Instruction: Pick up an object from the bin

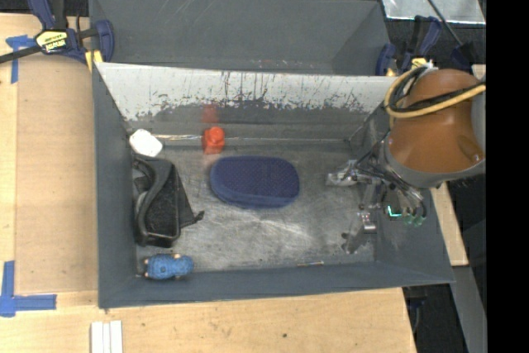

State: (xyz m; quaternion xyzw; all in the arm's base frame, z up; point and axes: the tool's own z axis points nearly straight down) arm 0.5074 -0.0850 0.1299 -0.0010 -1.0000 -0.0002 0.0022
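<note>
We see the gripper (pixel 351 209) low at the right end of the bin (pixel 264 234), its two fingers spread apart with only bare grey floor between them. It holds nothing. The nearest thing is a dark blue oval cushion (pixel 254 181) lying flat in the middle of the bin, to the left of the gripper and clear of it. Well apart on the left lie a black strap bundle (pixel 161 204), a small blue toy car (pixel 168 266) in the near left corner, a white lump (pixel 145 144), and a small orange block (pixel 214 138) against the back wall.

From here we judge several risks. If the fingers close where they hang, they catch nothing. The gripper sits near the right wall and the near wall, so a careless descent or sideways move could scrape metal on metal. The cushion looks wide and low; open fingers may not span it, and a pinch on its rounded edge could slip off or merely push it across the floor. The black bundle looks loose, so a grasp there might lift one loop and let the rest drag. The block and the white lump lie so near the back wall that a finger may find no room behind them.
</note>
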